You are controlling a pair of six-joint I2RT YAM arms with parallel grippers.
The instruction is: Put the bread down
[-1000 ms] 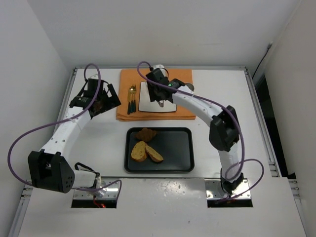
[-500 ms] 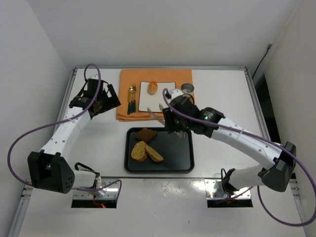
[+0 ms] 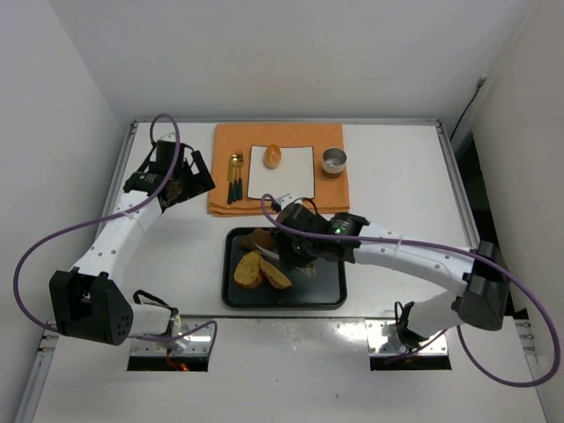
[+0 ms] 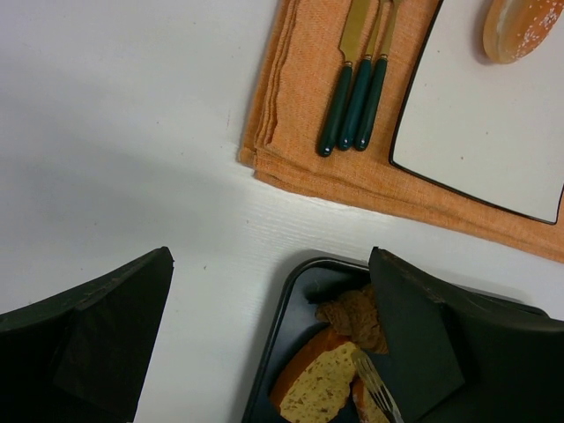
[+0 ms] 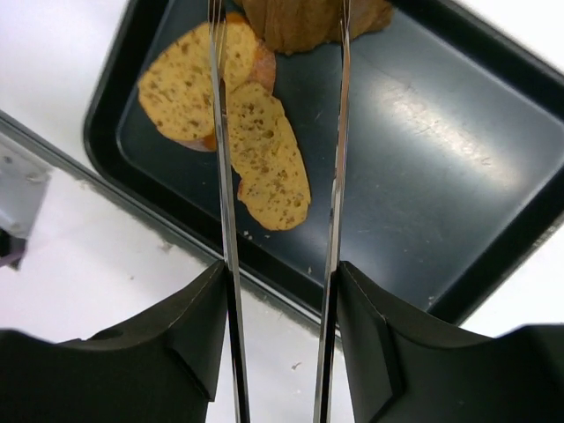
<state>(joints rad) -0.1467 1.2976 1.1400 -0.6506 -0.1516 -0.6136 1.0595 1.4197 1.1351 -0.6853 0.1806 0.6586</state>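
Note:
The glossy golden roll (image 3: 273,156) lies on the white plate (image 3: 295,181); it also shows in the left wrist view (image 4: 520,26). The dark brown croissant (image 3: 260,238) (image 5: 308,22) lies at the far left of the black tray (image 3: 322,282), beside two toast slices (image 3: 249,269). My right gripper (image 3: 300,251) (image 5: 280,291) is shut on metal tongs (image 5: 220,132). The tongs' arms are spread, empty, and point over the toast toward the croissant. My left gripper (image 3: 187,183) (image 4: 273,300) is open and empty above the table, left of the napkin.
An orange napkin (image 3: 326,201) lies under the plate at the back. Green-handled gold cutlery (image 3: 235,176) lies on its left part, and a metal cup (image 3: 333,160) stands on its right. The enclosure walls stand close on the left and right.
My right arm has swung from over the white plate toward me, down over the black tray. The roll now shows lying on the plate. The left arm has not moved.

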